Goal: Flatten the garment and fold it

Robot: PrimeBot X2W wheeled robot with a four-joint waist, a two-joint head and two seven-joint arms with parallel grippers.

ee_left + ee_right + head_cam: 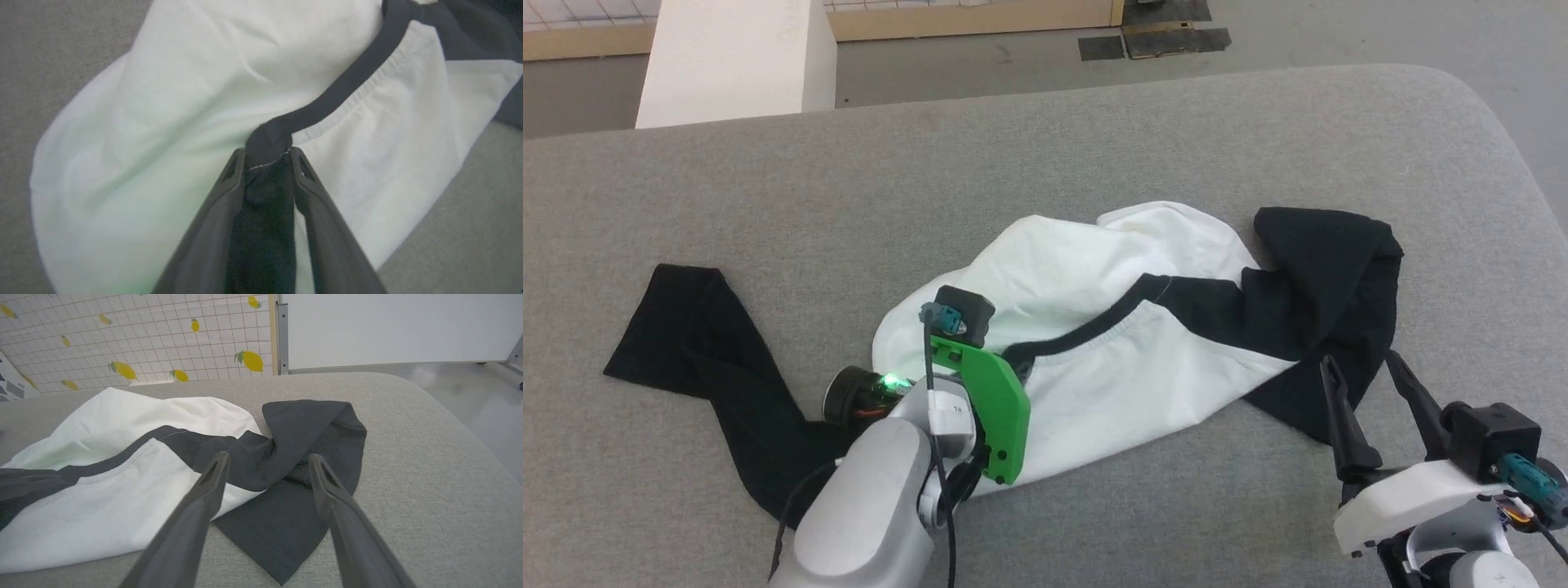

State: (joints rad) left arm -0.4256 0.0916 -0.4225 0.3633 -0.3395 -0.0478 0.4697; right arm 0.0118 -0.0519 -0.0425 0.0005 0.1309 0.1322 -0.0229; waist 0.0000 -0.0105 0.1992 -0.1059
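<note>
- On the grey cushion [1094,139], centre to right, the garment [1111,359] lay crumpled, its white body heaped and the black neckband [1094,327] curving across it.
- One black sleeve [703,351] trailed flat out to the left; the other sleeve [1331,278] was bunched up at the right.
- Near-left of the heap, left gripper [267,157] was down on the cloth, fingers [220,196] half open and closing on the black fabric at the neckband's end.
- Near right, right gripper [1360,359] had its jaws wide apart, tips over the bunched sleeve's near edge; contact unclear.
- Far side: white pillar [735,57], lemon-print wall [122,335].
</note>
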